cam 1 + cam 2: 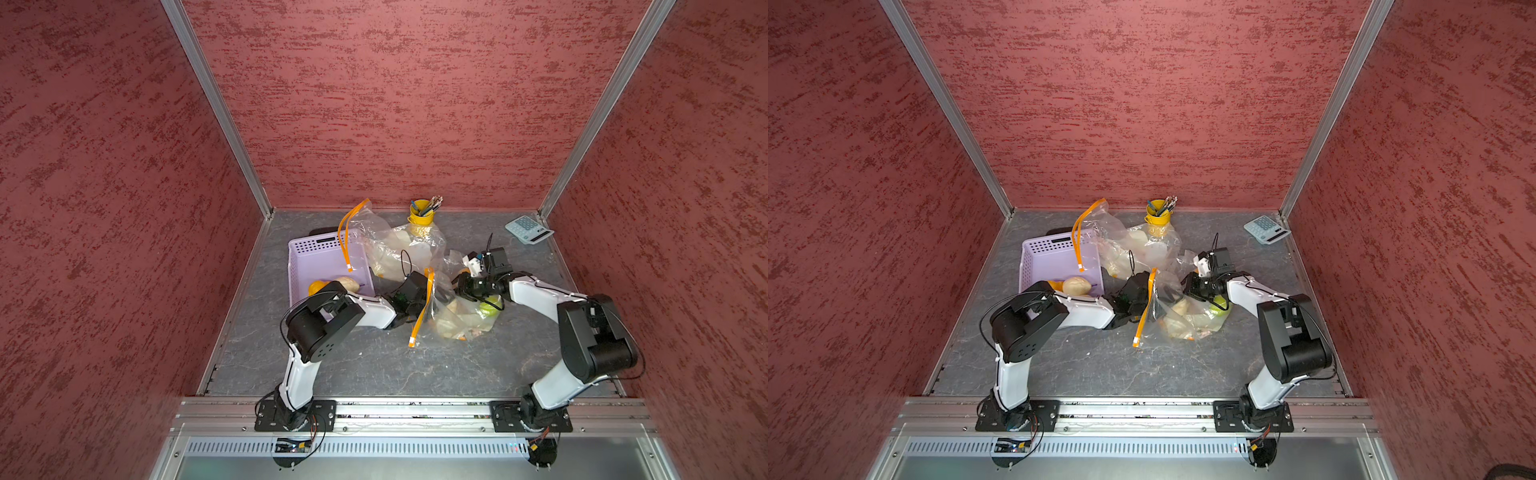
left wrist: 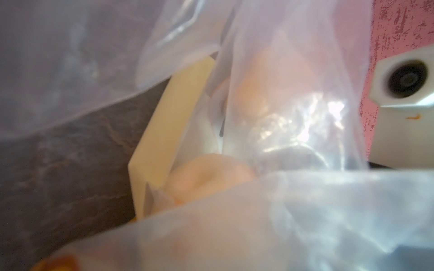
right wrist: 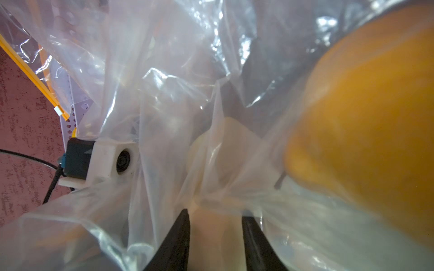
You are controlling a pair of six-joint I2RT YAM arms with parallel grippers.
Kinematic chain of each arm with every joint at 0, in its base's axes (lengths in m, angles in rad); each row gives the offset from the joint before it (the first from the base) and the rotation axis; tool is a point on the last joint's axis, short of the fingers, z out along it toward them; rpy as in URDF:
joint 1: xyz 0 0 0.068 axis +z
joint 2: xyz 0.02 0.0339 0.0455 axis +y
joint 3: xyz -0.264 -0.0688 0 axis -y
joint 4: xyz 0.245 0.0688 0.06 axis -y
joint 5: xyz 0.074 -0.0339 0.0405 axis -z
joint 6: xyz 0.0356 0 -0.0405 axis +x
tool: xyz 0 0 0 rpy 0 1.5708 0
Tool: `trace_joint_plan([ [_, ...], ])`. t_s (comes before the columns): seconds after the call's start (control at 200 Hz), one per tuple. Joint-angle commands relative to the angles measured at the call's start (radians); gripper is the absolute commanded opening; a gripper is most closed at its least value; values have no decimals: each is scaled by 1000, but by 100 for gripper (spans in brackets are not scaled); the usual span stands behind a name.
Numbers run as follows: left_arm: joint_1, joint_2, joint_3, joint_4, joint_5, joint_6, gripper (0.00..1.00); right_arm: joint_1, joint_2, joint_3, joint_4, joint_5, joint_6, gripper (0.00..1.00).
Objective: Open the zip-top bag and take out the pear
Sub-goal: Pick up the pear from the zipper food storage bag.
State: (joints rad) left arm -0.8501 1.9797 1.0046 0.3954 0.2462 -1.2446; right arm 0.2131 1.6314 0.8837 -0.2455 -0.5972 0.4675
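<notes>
PEAR IN THE BAG: The pear (image 3: 366,112), orange-yellow with a short stem, sits inside the clear zip-top bag (image 1: 461,320) at mid-table, pressed against the film close beside my right gripper (image 3: 216,214). That gripper's fingers stand part-way apart around bunched plastic, and whether they bite it I cannot tell. My left gripper (image 1: 440,294) is buried in film at the bag's left side, its jaws hidden. To do this well, I judge each gripper must pinch one wall only, near the orange zip strip (image 1: 423,309), then pull gently so the mouth spreads without tearing. I count two arms, two zip strips, the second strip (image 1: 347,232) far left above one lilac basket (image 1: 320,249) holding two fruits, one yellow pen cup (image 1: 422,214) and one calculator (image 1: 528,229).
</notes>
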Motion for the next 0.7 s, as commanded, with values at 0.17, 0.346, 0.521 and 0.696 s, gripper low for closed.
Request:
trace_joint_plan([
  [0.17,24,-106,-41,96,81,-26,61,-50,-49,55,-139,67,-1,25],
  [0.346,38,-163,-46,32,147,-15,63,-77,-55,67,-163,128,-12,12],
  [0.521,65,-239,-63,-58,213,26,64,-112,-61,76,-205,232,-27,10],
  [0.696,105,-328,-108,-131,244,61,64,-150,-36,91,-235,301,-53,10],
])
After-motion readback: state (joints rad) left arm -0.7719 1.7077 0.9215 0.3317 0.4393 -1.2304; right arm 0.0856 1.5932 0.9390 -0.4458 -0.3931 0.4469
